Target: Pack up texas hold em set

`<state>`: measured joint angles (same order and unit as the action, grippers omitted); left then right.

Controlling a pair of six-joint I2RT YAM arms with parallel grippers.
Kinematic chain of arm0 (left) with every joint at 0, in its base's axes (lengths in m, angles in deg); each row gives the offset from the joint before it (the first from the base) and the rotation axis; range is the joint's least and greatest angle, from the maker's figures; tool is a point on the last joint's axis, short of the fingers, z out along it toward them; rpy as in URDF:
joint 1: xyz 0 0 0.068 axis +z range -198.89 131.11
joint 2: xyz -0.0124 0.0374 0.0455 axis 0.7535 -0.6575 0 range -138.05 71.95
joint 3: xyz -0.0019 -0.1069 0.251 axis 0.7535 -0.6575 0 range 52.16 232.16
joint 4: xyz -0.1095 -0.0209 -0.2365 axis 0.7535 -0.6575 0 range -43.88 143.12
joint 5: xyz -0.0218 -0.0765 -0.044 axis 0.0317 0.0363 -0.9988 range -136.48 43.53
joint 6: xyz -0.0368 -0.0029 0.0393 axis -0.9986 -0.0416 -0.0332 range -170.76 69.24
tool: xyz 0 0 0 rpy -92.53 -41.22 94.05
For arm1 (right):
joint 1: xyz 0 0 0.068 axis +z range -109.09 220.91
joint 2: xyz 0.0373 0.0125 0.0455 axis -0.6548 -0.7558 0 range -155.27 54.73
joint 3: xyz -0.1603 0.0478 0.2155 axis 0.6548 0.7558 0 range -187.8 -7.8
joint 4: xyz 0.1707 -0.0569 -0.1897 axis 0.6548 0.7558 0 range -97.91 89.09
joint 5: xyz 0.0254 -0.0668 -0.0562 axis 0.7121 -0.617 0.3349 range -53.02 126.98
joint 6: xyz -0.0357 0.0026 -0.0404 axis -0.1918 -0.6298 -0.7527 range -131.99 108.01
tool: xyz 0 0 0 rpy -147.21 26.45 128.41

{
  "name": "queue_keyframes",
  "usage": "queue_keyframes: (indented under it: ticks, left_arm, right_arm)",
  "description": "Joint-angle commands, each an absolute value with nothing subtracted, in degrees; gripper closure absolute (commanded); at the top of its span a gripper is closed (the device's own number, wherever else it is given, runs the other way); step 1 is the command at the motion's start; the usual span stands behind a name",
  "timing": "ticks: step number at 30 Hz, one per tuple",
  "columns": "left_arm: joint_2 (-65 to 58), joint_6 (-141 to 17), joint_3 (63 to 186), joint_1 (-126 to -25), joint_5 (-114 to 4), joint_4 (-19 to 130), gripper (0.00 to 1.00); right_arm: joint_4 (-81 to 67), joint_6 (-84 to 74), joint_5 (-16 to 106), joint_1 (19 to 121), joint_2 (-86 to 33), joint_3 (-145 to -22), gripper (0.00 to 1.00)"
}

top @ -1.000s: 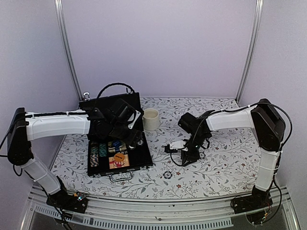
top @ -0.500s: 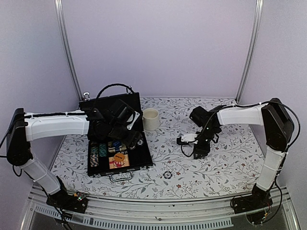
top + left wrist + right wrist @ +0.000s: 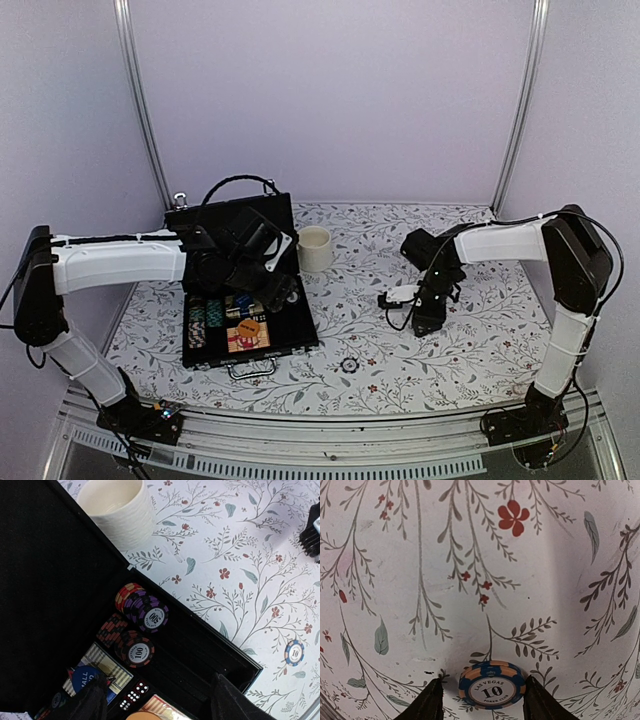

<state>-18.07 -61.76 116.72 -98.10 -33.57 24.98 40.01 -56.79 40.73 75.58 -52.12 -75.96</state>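
The black case (image 3: pixel 300 338) lies open at the left, its lid (image 3: pixel 215 216) upright at the back. Inside it are striped chips (image 3: pixel 149 616), red dice (image 3: pixel 131 696), a blue card deck (image 3: pixel 86 676) and an orange round button (image 3: pixel 250 326). My left gripper (image 3: pixel 160 705) is open and empty, low over the case's bare slot; it also shows in the top view (image 3: pixel 272 287). My right gripper (image 3: pixel 484 700) is open, and its fingers straddle a blue-and-orange "10" chip (image 3: pixel 492 685) lying on the table. The gripper hides that chip in the top view (image 3: pixel 426 320). Another "10" chip (image 3: pixel 348 365) lies loose in front of the case.
A cream mug (image 3: pixel 314 248) stands just right of the case lid, and it also shows in the left wrist view (image 3: pixel 117 502). The floral tablecloth (image 3: pixel 480 340) covers the table. Metal frame posts (image 3: pixel 140 110) stand at the back corners.
My right gripper has moved to the right, away from the case, and stands low over the table. The left arm has hardly moved.
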Motion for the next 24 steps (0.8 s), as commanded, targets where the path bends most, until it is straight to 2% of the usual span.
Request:
queue_keyframes:
  ticks: [1, 11, 16, 24]
  left_arm:
    - [-19.0, -61.4, 116.8, -97.3, -34.1, 25.6, 0.29]
    - [-19.5, -61.2, 116.9, -97.3, -34.2, 25.6, 0.29]
    - [-19.2, -61.1, 116.5, -97.3, -33.7, 25.6, 0.29]
    - [-18.6, -62.5, 116.0, -96.4, -32.3, 24.1, 0.29]
  right_arm:
    - [41.3, -56.5, 40.3, 75.1, -53.3, -75.5, 0.55]
    - [42.5, -56.0, 43.4, 75.1, -54.9, -76.6, 0.79]
    - [44.1, -55.3, 47.3, 77.6, -53.5, -82.2, 0.8]
    - [46.2, -55.4, 52.6, 87.1, -55.4, -88.9, 0.8]
